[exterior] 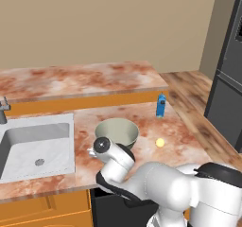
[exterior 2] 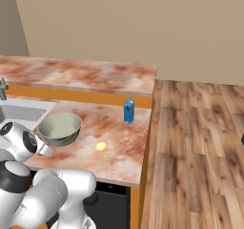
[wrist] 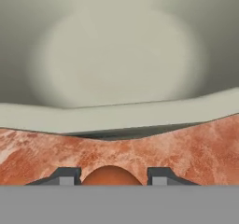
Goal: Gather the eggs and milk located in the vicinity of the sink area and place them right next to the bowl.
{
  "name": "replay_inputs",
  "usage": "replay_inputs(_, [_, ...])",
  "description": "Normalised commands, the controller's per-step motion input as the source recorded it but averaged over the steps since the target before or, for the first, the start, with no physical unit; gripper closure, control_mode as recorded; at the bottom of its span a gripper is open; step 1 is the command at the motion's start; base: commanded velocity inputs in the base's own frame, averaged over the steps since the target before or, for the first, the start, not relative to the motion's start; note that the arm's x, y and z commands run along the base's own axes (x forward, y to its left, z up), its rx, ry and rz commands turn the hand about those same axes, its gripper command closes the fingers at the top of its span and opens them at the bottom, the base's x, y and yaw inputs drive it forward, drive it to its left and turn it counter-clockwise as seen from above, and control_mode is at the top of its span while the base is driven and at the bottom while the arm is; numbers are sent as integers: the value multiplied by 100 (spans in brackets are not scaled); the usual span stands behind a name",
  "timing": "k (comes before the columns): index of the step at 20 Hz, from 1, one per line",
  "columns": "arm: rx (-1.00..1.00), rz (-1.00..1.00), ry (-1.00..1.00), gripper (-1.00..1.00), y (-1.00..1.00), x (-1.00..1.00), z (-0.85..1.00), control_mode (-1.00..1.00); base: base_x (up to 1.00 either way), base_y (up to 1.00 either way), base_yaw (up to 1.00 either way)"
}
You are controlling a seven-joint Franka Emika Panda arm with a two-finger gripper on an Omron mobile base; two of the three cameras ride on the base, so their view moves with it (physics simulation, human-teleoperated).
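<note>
hand [wrist: 112,177]: low over the bench just near of the bowl, its two dark fingers [wrist: 65,175] clamped on the brown egg, one on either side
brown egg [wrist: 111,175]: between the fingers, its rounded top showing in the hand view; whether it rests on the bench or is lifted cannot be told
bowl [exterior: 116,132]: wide, pale grey-green, upright on the bench right of the sink, its near rim close in front of the hand
yellow egg [exterior: 160,143]: lying on the bench right of the bowl, near it but not touching
milk [exterior: 161,105]: blue carton standing upright on the bench, far and right of the bowl, well apart from it, close to the bench's right edge
sink [exterior: 28,150]: pale grey basin with a round drain, set in the bench left of the bowl
faucet [exterior: 3,109]: grey, at the sink's far left corner
bench [exterior: 184,138]: reddish marbled top with orange fronts below; a higher marbled ledge runs along its far side
floor [exterior 2: 200,142]: wooden boards, right of the bench
</note>
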Motion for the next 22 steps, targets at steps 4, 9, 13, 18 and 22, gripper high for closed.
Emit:
replay_inputs(4, [0, 0, 0, 100, 0, 8, 0, -100, 0, 0, 0])
replay_inputs(9, [0, 0, 0, 100, 0, 3, 0, -100, 0, 0, 0])
replay_inputs(13, [0, 0, 0, -100, 0, 0, 0, -100, 0, 0, 0])
replay_inputs(18, [0, 0, 0, -100, 0, 0, 0, -100, 0, 0, 0])
replay_inputs(22, [0, 0, 0, -100, 0, 0, 1, -100, 0, 0, 0])
